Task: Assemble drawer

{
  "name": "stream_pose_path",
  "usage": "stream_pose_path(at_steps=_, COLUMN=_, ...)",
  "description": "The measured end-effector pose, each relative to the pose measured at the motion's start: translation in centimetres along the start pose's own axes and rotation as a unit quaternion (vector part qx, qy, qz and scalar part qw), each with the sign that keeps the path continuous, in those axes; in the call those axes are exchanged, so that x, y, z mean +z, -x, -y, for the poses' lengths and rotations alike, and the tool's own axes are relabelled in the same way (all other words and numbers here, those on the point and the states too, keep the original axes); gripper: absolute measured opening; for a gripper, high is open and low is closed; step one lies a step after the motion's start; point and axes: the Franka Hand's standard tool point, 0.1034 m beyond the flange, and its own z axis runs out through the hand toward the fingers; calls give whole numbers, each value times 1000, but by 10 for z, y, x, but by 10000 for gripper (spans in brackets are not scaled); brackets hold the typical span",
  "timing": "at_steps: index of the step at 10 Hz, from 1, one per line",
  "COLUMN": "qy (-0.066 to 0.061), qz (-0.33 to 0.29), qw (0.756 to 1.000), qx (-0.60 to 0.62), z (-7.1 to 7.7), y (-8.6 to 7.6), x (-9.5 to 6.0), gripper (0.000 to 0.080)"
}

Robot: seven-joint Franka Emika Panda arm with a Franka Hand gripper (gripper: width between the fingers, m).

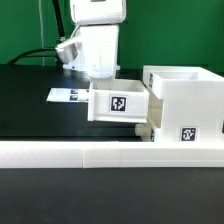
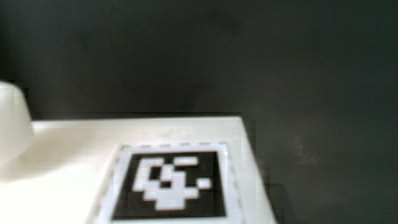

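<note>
The white box shell (image 1: 186,100) stands at the exterior view's right, its opening facing up and a tag low on its front. A white tray (image 1: 120,106) with a marker tag on its near face sits against the shell's left side. My gripper (image 1: 102,84) hangs right over the tray's far edge; its fingers are hidden behind the tray wall. The wrist view shows a white tagged surface (image 2: 169,178) close below on the black table, no fingers, and a white rounded part (image 2: 13,130) at one edge. A second tray shows low in the shell's left side.
The long low white rail (image 1: 100,154) runs across the front of the table. The marker board (image 1: 68,96) lies flat behind the tray at the exterior view's left. A black cable trails at the back left.
</note>
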Motion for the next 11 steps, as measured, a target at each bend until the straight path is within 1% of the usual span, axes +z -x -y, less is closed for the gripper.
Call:
stream_pose_path(at_steps=1, qy=0, qz=0, qw=1000, qx=-1, z=0, y=-1, x=0, gripper=41)
stream_pose_path(at_steps=3, qy=-2, qz=0, qw=1000, qx=-7, z=0, y=-8, x=0, gripper=41)
stream_pose_path(at_steps=4, qy=-11, qz=1, qw=1000, qx=-7, z=0, y=-7, x=-1, gripper=41)
stream_pose_path(at_steps=8, qy=-11, qz=1, qw=1000, qx=-4, z=1, y=-7, x=0, gripper=41)
stream_pose_path(at_steps=11, qy=-16, qz=-1, qw=1000, qx=-3, z=4, y=-6, x=5, gripper=41)
